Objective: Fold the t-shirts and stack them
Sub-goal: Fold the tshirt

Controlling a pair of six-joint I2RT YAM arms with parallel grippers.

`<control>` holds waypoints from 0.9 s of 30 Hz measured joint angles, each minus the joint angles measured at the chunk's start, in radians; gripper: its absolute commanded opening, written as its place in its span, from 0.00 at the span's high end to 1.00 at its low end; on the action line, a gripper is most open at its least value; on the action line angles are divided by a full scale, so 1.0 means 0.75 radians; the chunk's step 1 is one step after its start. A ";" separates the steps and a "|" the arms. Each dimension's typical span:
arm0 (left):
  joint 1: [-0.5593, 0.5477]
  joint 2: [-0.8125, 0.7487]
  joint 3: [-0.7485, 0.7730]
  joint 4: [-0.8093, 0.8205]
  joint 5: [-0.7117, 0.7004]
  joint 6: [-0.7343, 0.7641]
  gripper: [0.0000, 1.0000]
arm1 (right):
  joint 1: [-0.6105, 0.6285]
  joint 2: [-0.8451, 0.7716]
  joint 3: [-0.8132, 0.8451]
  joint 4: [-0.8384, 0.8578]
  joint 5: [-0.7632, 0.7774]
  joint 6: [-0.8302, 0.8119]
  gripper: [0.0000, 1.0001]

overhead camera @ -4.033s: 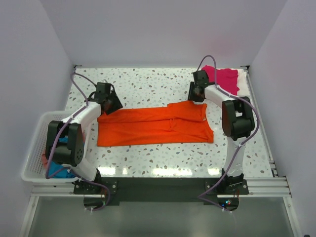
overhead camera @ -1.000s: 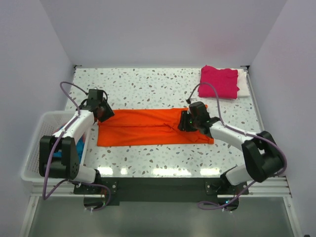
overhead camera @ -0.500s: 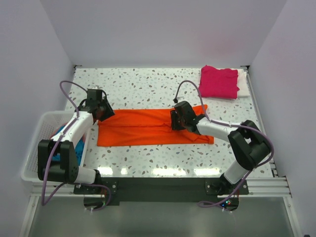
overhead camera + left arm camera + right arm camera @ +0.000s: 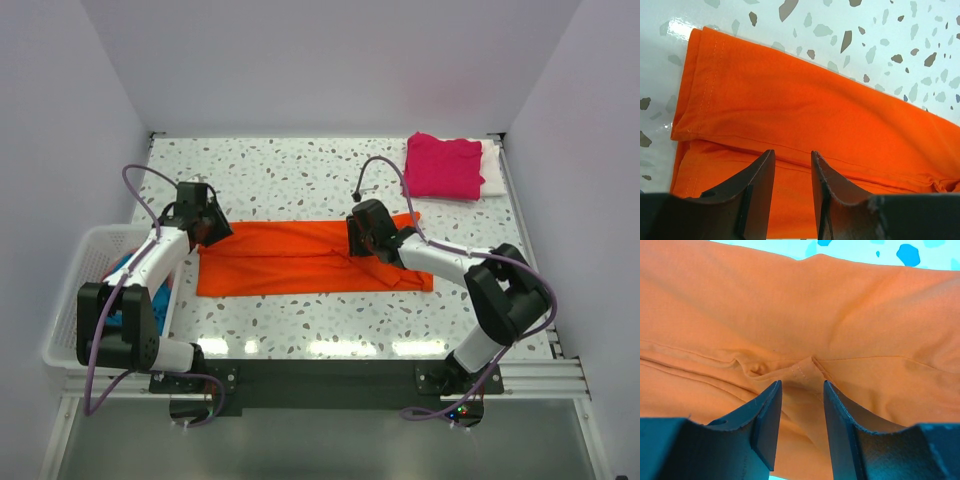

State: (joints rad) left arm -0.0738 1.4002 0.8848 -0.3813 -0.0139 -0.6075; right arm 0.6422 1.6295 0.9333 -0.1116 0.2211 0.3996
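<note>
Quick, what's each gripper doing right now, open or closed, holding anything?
Left gripper: open, fingers slightly apart over the orange shirt, nothing gripped.
Right gripper: open, fingers either side of a bunched seam on the same shirt, nothing gripped.

orange t-shirt [image 4: 805,105], left wrist view: runs off right and bottom edges; lower part covered by the fingers [image 4: 757,192] of the left end effector [image 4: 793,156].
orange t-shirt, right wrist view: fills the frame, cut at left, right and bottom; outline unreadable.
left end effector, top view: fingertips hidden under own wrist; contact with cloth unresolved.
right end effector [image 4: 802,385]: finger bases cut by bottom edge.
white t-shirt [image 4: 493,168]: thin strip showing; rest under magenta t-shirt [image 4: 443,165].
teal t-shirt [image 4: 122,272]: scraps in basket [image 4: 62,320], mostly behind left arm.
</note>
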 measured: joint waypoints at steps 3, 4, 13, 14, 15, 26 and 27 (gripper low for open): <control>0.000 0.000 -0.002 0.001 0.008 0.000 0.60 | 0.000 0.015 0.016 -0.001 0.008 -0.009 0.57; 0.000 0.000 -0.005 0.004 0.011 0.000 0.60 | 0.000 0.032 0.032 0.001 0.009 -0.014 0.59; -0.001 0.000 -0.018 0.010 0.020 0.000 0.60 | 0.000 0.114 0.072 0.009 -0.010 -0.026 0.81; -0.001 0.000 -0.018 0.010 0.020 0.000 0.60 | 0.000 0.114 0.072 0.012 -0.015 -0.024 0.83; -0.001 0.000 -0.019 0.011 0.021 0.000 0.60 | 0.000 0.114 0.072 0.012 -0.020 -0.025 0.87; -0.001 0.000 -0.019 0.019 0.025 0.000 0.61 | 0.036 0.010 0.000 0.009 -0.077 0.001 0.99; -0.001 0.000 -0.019 0.020 0.025 0.000 0.61 | 0.044 -0.007 -0.007 0.010 -0.079 0.005 1.00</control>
State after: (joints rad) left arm -0.0746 1.4002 0.8703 -0.3664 0.0048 -0.6075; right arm 0.6754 1.6245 0.9283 -0.1043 0.1616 0.4034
